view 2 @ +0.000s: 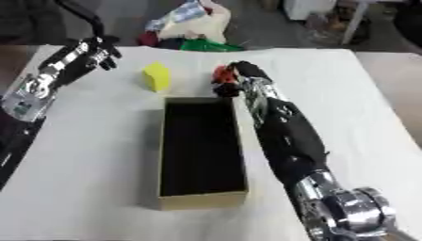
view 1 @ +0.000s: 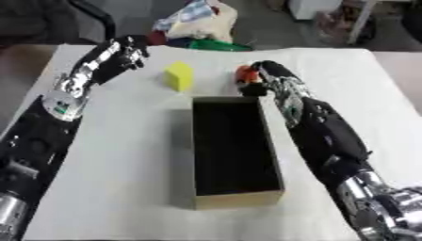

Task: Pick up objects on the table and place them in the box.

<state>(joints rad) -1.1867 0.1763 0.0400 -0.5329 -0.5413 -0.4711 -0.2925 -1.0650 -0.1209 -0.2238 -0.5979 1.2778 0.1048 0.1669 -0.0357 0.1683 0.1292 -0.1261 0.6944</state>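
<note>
A long cardboard box (view 1: 269, 141) with a dark inside lies open in the middle of the white table. Just past its far right corner my right hand (view 1: 262, 77) curls round a small red object (view 1: 245, 73), holding it near the box's far rim. A yellow block (view 1: 180, 75) stands on the table beyond the box's far left corner. My left hand (view 1: 130, 52) hovers at the far left of the table, left of the yellow block, fingers loosely bent and holding nothing.
Beyond the table's far edge lies a heap of bags and cloth (view 1: 198, 23), with a green item (view 1: 216, 45) at the edge. The white table (view 1: 124, 155) spreads wide on both sides of the box.
</note>
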